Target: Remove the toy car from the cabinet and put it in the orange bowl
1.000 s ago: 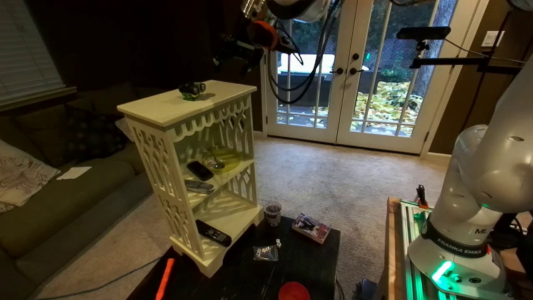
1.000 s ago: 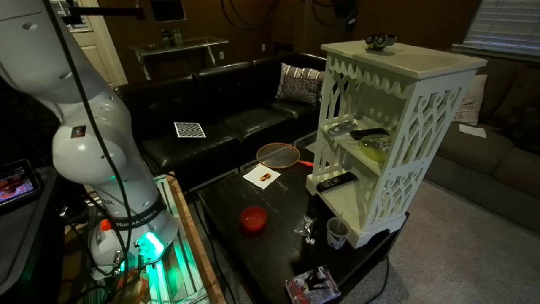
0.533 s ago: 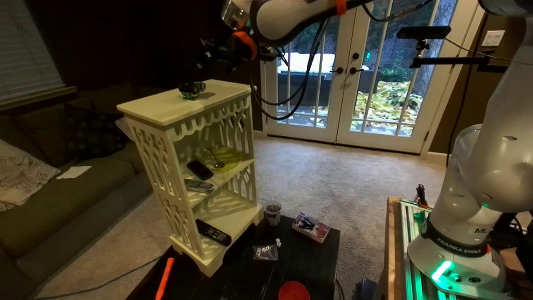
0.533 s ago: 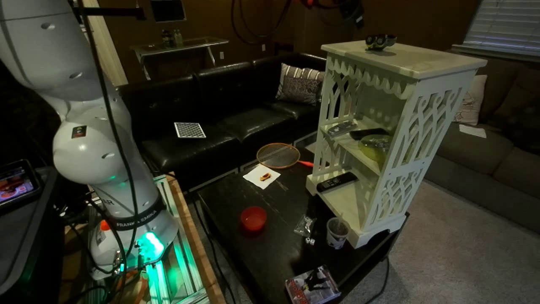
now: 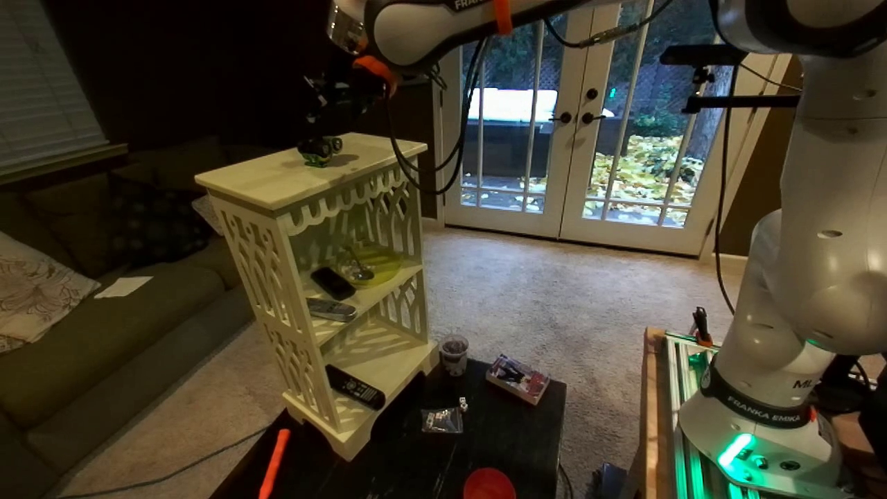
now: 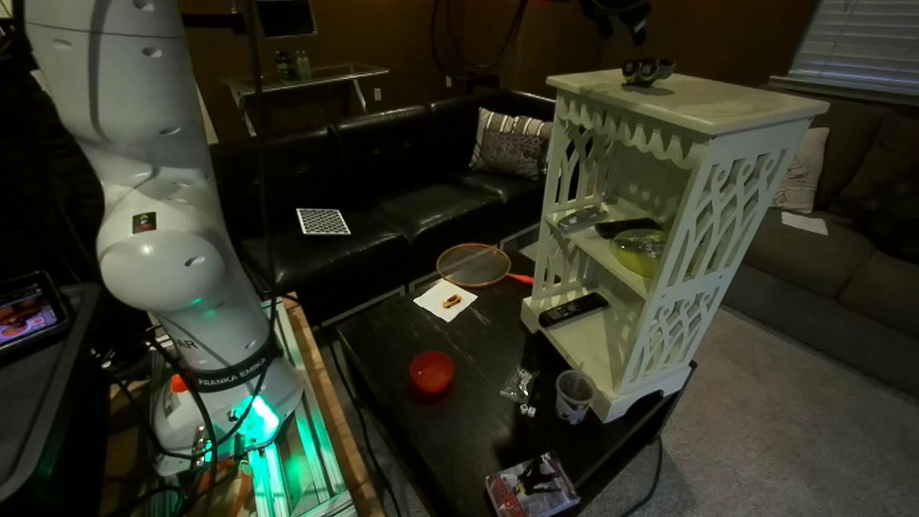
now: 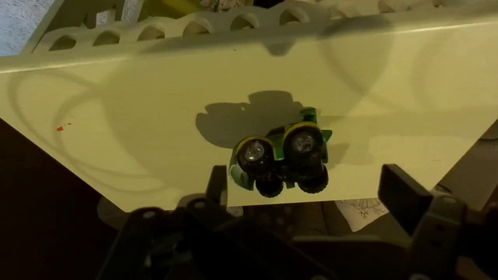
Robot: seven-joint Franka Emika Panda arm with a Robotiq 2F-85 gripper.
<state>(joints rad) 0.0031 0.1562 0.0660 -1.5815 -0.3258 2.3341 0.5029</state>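
The toy car, green with black wheels and yellow trim, lies on the flat top of the cream-white cabinet in both exterior views [image 5: 318, 150] [image 6: 647, 71]. Its wheels appear turned up. The cabinet [image 5: 246, 179] has lattice sides and open shelves. In the wrist view, the car [image 7: 282, 155] shows ahead of my gripper [image 7: 309, 186], closer to the left finger [image 7: 218, 182]. The jaws are wide apart with nothing between them. My gripper is above the cabinet top in both exterior views [image 5: 332, 114] [image 6: 622, 27]. The red-orange bowl [image 6: 431, 373] stands on the black table.
The shelves hold a black phone [image 5: 333, 283], remotes [image 5: 356, 387] and a yellow-green dish [image 5: 381, 267]. On the table [image 6: 459, 438] are a cup [image 6: 574, 396], a book [image 6: 533, 485], a small bag [image 6: 518, 384], a racket [image 6: 474, 264] and paper [image 6: 431, 298] with a small yellow item.
My arm has reached further out over the cabinet. In the exterior views the gripper has come closer to the car. The car and cabinet have not moved.
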